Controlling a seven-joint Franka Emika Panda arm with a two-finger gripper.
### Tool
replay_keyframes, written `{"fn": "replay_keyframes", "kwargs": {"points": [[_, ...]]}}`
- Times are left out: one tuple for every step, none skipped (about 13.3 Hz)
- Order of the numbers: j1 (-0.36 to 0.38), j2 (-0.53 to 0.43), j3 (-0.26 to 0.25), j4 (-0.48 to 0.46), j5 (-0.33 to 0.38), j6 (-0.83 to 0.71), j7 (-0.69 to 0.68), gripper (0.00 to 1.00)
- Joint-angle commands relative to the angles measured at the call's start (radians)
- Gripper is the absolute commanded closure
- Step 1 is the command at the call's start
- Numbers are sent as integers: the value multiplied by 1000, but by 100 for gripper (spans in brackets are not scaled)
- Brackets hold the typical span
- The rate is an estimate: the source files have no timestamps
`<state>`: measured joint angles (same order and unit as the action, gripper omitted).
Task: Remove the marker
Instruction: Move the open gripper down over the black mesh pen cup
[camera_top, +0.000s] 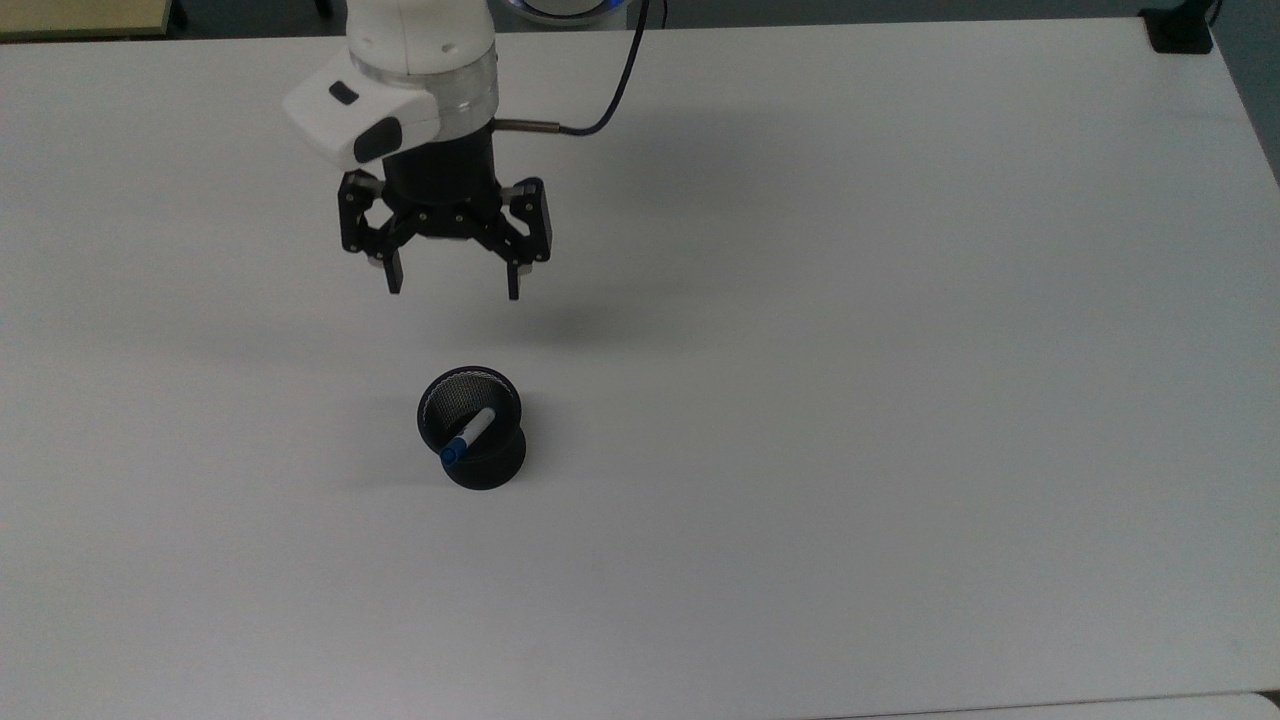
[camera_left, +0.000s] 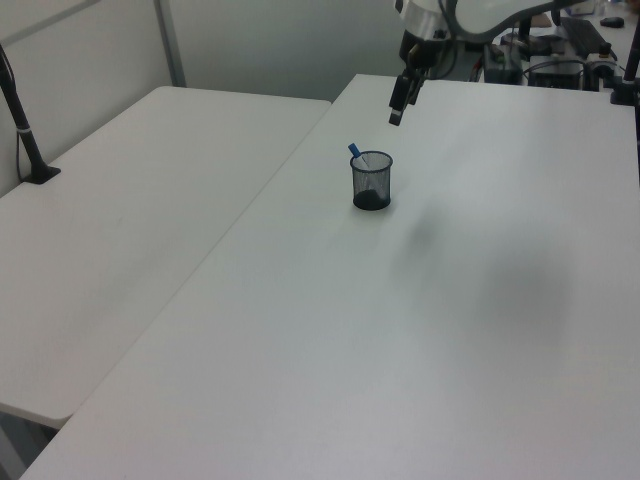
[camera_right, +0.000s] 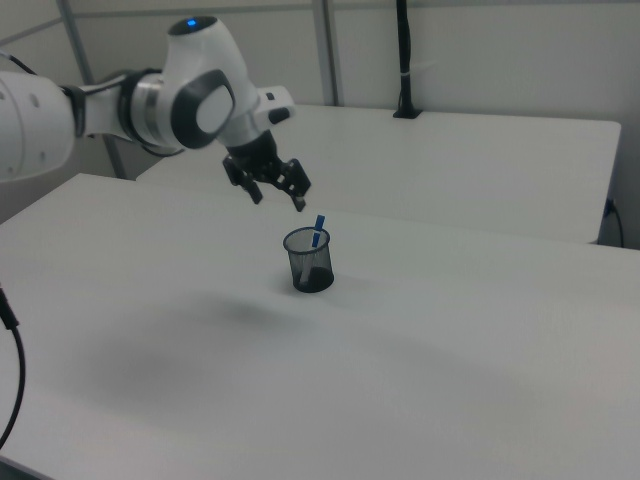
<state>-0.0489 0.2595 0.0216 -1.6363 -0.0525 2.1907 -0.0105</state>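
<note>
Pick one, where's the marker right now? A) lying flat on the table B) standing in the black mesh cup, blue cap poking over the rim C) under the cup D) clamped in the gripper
B: the marker leans inside the black mesh cup, blue cap above the rim, while the open gripper hangs apart from it.
</note>
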Motion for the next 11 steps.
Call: {"fn": "replay_keyframes", "kwargs": {"points": [[0,73,-26,13,-12,145,10,0],[0,96,-31,15,-12,212,36,0],[0,110,-31,13,-15,256,56,0],[0,121,-31,13,-23,297,69,0],[0,139,-31,13,-33,326,86,0],[0,162,-31,13,-50,371,119,0],[0,181,-31,13,-62,403,141,3],[0,196,-31,13,-79,432,159,7],[1,211,-31,13,-96,467,190,12],[3,219,-31,13,-102,483,211,16],[3,222,-31,13,-104,501,231,17]]}}
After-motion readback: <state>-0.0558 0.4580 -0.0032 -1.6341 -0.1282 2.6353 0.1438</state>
